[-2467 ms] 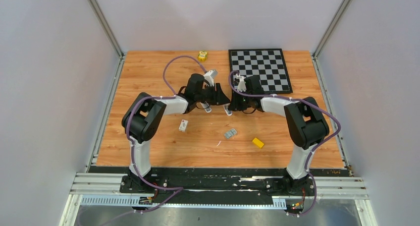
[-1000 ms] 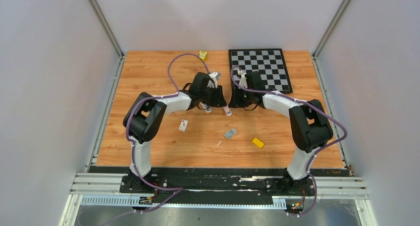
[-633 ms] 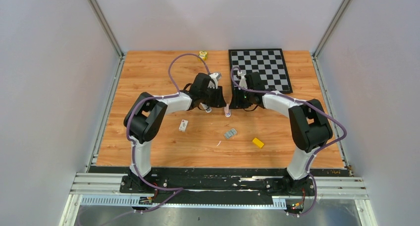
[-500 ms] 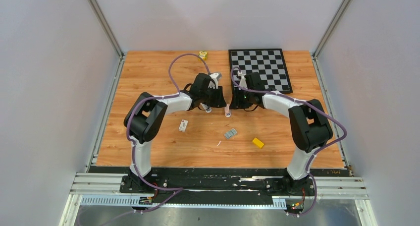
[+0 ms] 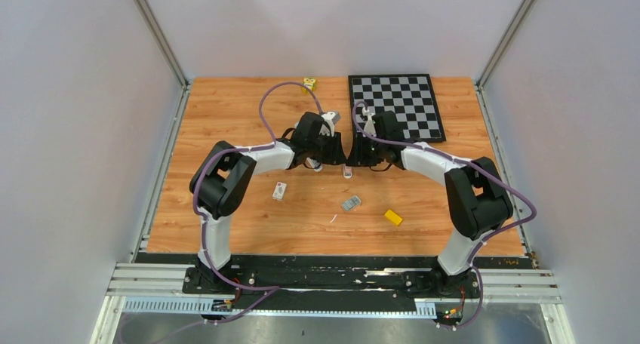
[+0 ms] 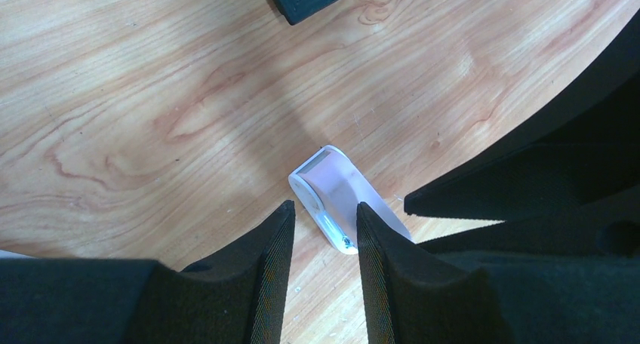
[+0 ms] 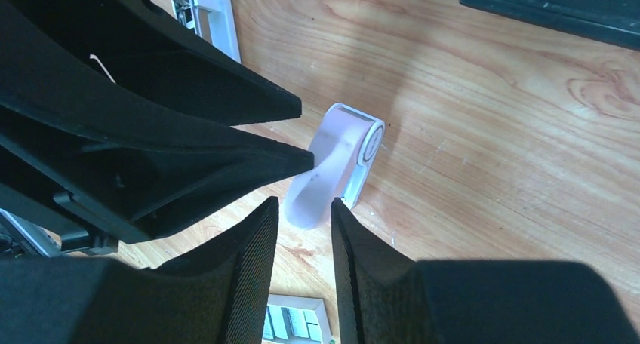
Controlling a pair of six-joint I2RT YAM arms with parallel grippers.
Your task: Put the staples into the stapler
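Note:
The stapler [image 5: 347, 171], small, pale pink and white, lies on the wood between my two arms. My left gripper [image 5: 337, 161] and right gripper [image 5: 355, 161] hang over it, tip to tip. In the left wrist view the stapler [image 6: 336, 191] shows just beyond the open left gripper [image 6: 323, 208], partly behind one finger. The right wrist view has the stapler [image 7: 341, 159] past the open right gripper [image 7: 303, 204]. Neither gripper holds anything. The staples [image 5: 350, 204], a flat silvery-grey block, lie nearer the table's front; the staples [image 7: 296, 321] also show low between the right fingers.
A chessboard [image 5: 396, 106] lies at the back right, close behind the right gripper. A yellow block [image 5: 392, 217] sits right of the staples, a small white piece [image 5: 280, 191] to their left, and a small yellow object [image 5: 309, 83] at the back edge.
Both grippers still nearly meet above the stapler. The left jaws have narrowed a little and the right jaws have widened. The stapler and staples have not moved.

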